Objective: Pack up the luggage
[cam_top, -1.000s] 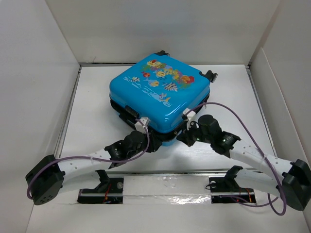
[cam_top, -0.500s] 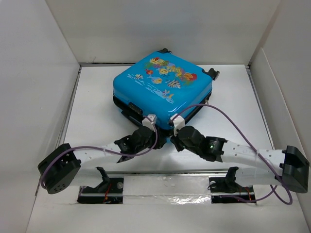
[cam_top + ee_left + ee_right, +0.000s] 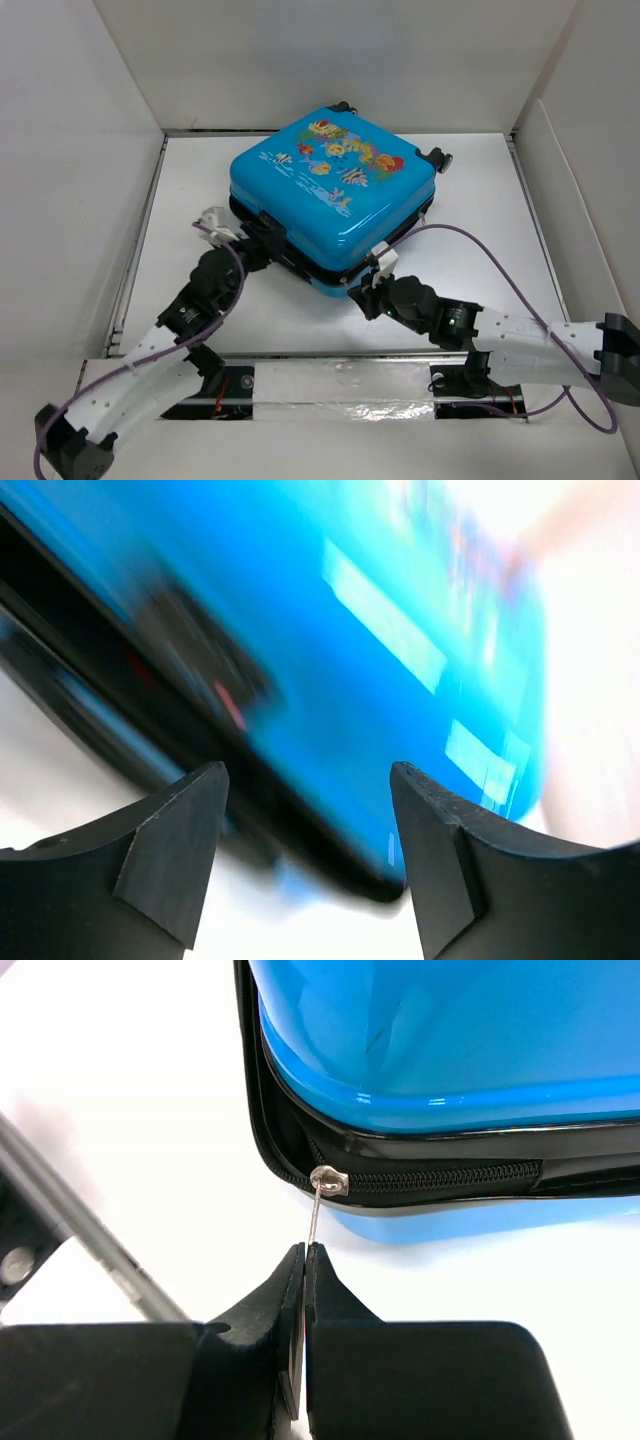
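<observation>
The luggage (image 3: 335, 195) is a bright blue hard-shell suitcase with a fish print, lying flat and closed on the white table, its black zipper seam facing the arms. My right gripper (image 3: 305, 1250) is shut on the thin metal zipper pull (image 3: 316, 1215), whose slider (image 3: 328, 1180) sits at the near corner of the luggage (image 3: 450, 1050). In the top view the right gripper (image 3: 372, 292) is at that near corner. My left gripper (image 3: 262, 240) is open and empty at the suitcase's near-left edge; its view shows the blurred blue shell (image 3: 380, 650) between the fingers (image 3: 170, 850).
White walls enclose the table on the left, back and right. The suitcase's black wheels (image 3: 437, 157) point to the back right. Purple cables (image 3: 500, 262) loop over both arms. A taped strip (image 3: 340, 385) runs along the near edge.
My left arm has swung left and back, from the near corner to the suitcase's left edge. My right gripper stayed at the near corner. The suitcase shifted slightly.
</observation>
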### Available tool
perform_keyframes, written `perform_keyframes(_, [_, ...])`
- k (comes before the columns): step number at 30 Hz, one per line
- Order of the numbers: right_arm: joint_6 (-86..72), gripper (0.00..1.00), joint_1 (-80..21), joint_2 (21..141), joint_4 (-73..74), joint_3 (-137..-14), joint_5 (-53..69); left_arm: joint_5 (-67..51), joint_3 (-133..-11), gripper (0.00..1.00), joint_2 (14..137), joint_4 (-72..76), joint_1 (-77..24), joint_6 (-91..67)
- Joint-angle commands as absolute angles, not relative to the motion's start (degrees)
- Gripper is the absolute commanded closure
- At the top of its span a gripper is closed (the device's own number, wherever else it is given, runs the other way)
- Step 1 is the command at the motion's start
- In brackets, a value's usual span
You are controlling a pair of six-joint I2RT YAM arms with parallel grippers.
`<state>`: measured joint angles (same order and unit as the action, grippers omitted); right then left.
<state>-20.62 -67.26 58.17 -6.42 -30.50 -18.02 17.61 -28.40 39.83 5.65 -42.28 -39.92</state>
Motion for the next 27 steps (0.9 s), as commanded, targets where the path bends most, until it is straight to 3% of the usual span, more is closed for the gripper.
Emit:
perform_keyframes(1, [-22.24,1.00,-70.14,53.89,-5.81,-29.01,-9.49,21.27,-32.33,0.38,37.70,3.69,-32.40,-41.66])
perform_keyframes(10, [-22.94,1.00,-70.66,47.72,-0.61,-26.37,-6.51,-2.69,-36.12,0.35,56.47,24.15,2.70,-54.75])
perform_keyframes(13, [-23.12,1.00,-73.73,49.39,-2.11,-26.98,-7.29,-7.18,-42.33,0.37,68.76,24.53,7.81,-54.67])
perform_keyframes(18, [-20.92,1.00,-75.67,54.84,-0.18,-32.59,-12.37,-14.32,-46.76,0.39,81.90,25.31,7.13,-54.67])
perform_keyframes(21, [-20.13,1.00,-75.67,55.11,1.06,-32.53,-14.76,-14.94,-41.85,0.69,84.72,31.01,7.12,-56.77])
perform_keyframes(23, [-20.13,1.00,-75.06,53.28,0.62,-31.47,-15.47,-15.90,-37.19,0.83,84.82,35.31,6.59,-58.00])
perform_keyframes(27, [-18.99,1.00,-71.11,49.67,2.19,-30.59,-14.07,-14.33,-30.42,0.84,80.34,37.35,5.98,-57.40])
